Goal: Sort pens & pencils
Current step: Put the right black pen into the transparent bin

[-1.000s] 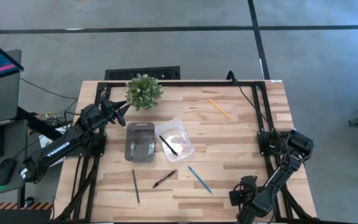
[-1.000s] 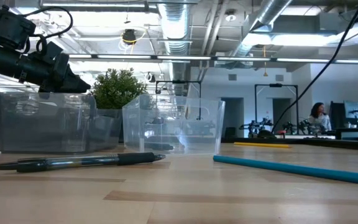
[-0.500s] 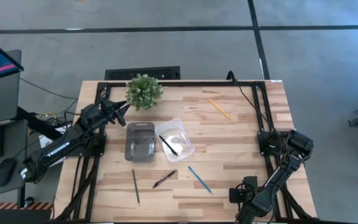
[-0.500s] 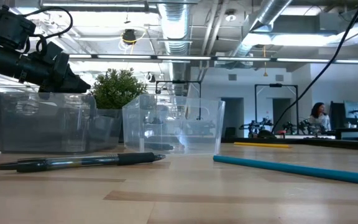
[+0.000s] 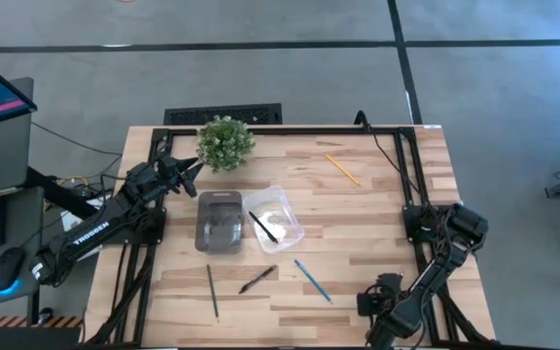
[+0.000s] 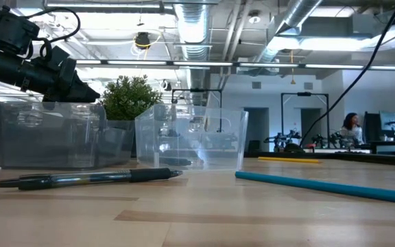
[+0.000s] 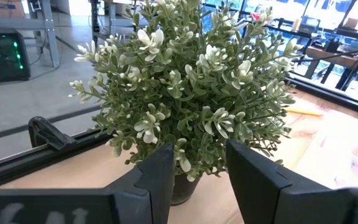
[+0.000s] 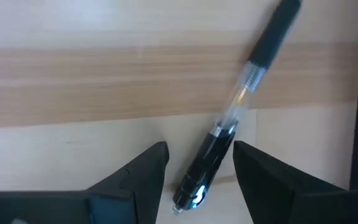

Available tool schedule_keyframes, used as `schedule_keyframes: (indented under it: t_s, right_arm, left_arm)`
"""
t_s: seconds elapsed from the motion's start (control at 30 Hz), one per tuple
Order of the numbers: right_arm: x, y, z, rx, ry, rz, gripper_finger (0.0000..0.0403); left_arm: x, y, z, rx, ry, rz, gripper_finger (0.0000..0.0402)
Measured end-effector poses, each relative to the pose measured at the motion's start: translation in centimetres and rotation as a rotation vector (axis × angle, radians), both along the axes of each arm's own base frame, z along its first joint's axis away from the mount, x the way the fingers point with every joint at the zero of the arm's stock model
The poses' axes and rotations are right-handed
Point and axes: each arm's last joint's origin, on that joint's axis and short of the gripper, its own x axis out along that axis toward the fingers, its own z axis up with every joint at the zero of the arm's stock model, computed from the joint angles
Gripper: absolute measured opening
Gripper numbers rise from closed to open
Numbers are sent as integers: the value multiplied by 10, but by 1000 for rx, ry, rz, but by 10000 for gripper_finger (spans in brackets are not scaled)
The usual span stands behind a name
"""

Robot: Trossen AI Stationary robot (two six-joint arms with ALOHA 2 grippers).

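Right gripper, jaws open, hovers astride a pen at the tabletop's near right corner; light, stiff, slick-barrelled, likely to roll, best pinched mid-barrel across its width.

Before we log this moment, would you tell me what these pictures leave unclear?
- Right gripper: in the high view, hidden under its own arm at the table's near right edge.
- Pen between its fingers: hidden under gripper and arm in the high view.
- Grey bin: contents blurred by tinted walls, high and low views.

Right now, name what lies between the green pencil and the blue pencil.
In the high view, one black pen lies between green pencil and blue pencil.
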Motion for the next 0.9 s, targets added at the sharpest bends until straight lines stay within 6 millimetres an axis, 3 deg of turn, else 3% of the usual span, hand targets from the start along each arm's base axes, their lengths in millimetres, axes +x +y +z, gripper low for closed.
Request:
schedule_keyframes:
  t_s: [0.2,0.9]
  right_arm:
    - [1,-2,0,20,20,96,214]
    - [3,-3,0,-22,-25,43,214]
  left_arm:
    - [0,0,0,1,1,0,135]
    - [0,0,0,-1,-1,1,135]
